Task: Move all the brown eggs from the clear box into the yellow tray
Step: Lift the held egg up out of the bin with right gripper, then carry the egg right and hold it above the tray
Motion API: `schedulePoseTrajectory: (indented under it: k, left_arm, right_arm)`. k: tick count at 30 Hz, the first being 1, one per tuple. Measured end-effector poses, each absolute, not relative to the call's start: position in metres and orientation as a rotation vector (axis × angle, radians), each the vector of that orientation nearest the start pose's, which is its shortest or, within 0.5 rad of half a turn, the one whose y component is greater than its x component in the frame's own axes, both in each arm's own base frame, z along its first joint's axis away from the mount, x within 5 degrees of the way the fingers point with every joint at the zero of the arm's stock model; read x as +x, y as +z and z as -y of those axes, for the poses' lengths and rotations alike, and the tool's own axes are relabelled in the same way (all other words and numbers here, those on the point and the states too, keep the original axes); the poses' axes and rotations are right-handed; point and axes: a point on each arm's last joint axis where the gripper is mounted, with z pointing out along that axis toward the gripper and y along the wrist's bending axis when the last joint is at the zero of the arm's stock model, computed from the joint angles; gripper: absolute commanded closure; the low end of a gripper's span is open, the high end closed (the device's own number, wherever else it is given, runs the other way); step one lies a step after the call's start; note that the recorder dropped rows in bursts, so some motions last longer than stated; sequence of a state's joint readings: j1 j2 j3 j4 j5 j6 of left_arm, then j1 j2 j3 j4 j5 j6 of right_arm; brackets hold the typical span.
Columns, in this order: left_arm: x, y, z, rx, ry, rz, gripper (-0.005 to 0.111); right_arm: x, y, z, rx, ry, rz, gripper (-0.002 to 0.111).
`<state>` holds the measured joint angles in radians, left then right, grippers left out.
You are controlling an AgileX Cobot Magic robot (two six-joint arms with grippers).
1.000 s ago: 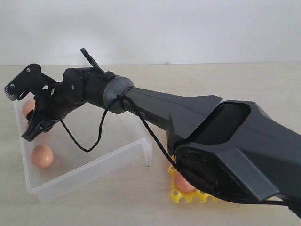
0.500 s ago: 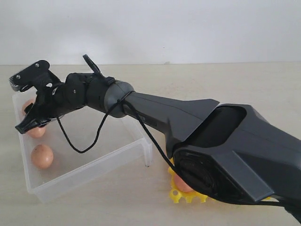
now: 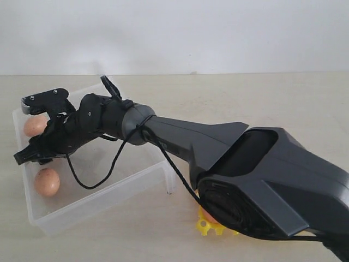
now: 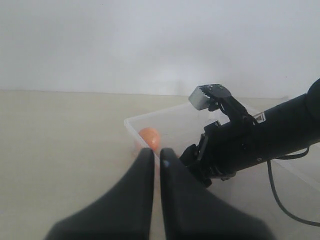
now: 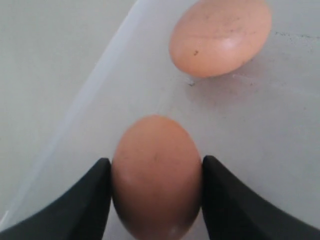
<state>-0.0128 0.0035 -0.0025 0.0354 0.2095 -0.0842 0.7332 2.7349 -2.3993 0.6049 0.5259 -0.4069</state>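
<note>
In the right wrist view my right gripper [image 5: 155, 162] is shut on a brown egg [image 5: 156, 175], and both fingers touch its sides. A second egg [image 5: 220, 37] lies beyond it on the floor of the clear box [image 5: 100, 85]. In the exterior view this gripper [image 3: 23, 129] sits at the left end of the clear box [image 3: 109, 188]. One egg [image 3: 35, 125] shows by the fingers and another [image 3: 46, 182] lies nearer the front. I cannot tell there which egg is held. A corner of the yellow tray [image 3: 210, 227] peeks out under the arm. My left gripper [image 4: 157, 152] is shut and holds nothing.
The right arm's long black body [image 3: 245, 164] crosses the exterior view and covers most of the tray. A black cable [image 3: 109, 164] hangs from the wrist into the box. In the left wrist view an egg [image 4: 150, 137] lies in a corner of the box [image 4: 170, 112].
The right gripper has turned and sunk lower at the box's left end. An egg that showed under its lower finger half a second ago is now hidden. The arm now covers more of the tray.
</note>
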Motion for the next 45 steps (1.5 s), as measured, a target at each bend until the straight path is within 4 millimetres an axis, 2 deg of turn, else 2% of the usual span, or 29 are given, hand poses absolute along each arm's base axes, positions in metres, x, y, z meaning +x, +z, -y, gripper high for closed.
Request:
schedulePoseTrajectory:
  k: [2,5,12,17,23,25,29,33,37,40,45]
  left_arm:
    - [0.056,0.195,0.0,-0.037,-0.04,-1.694,0.103]
    - [0.056,0.195,0.0,-0.037,-0.04,-1.694,0.103]
    - [0.056,0.195,0.0,-0.037,-0.04,-1.694,0.103]
    - [0.056,0.195,0.0,-0.037,-0.04,-1.694,0.103]
    - [0.056,0.195,0.0,-0.037,-0.04,-1.694,0.103]
    - [0.056,0.195,0.0,-0.037,-0.04,-1.694,0.103]
    - [0.056,0.195,0.0,-0.037,-0.04,-1.694,0.103]
    - [0.056,0.195,0.0,-0.037,-0.04,-1.694,0.103]
    - [0.056,0.195,0.0,-0.037,-0.04,-1.694,0.103]
    - [0.056,0.195,0.0,-0.037,-0.04,-1.694,0.103]
    - [0.056,0.195,0.0,-0.037,-0.04,-1.694,0.103]
  right_arm:
    - [0.422,0.102,-0.414,-0.833,0.77,-2.189,0.076]
    - [0.424,0.102,-0.414,-0.811,0.766,-2.175,0.107]
    - [0.428,0.1,-0.414,-0.769,0.756,-2.15,0.108]
    - [0.427,0.099,-0.414,-0.696,0.799,-2.204,0.108]
    - [0.426,0.111,-0.414,-0.654,0.829,-2.223,0.108]
    - [0.427,0.125,-0.414,-0.633,0.833,-2.186,0.108]
    - [0.43,0.169,-0.414,-0.558,0.861,-2.074,0.108]
    - [0.419,0.214,-0.42,-0.563,0.875,-1.96,0.108]
    - [0.395,0.241,-0.436,-0.596,0.916,-1.908,0.108]
    - [0.382,0.254,-0.444,-0.576,0.967,-1.897,0.108]
    - [0.376,0.271,-0.439,-0.541,0.971,-1.868,0.108]
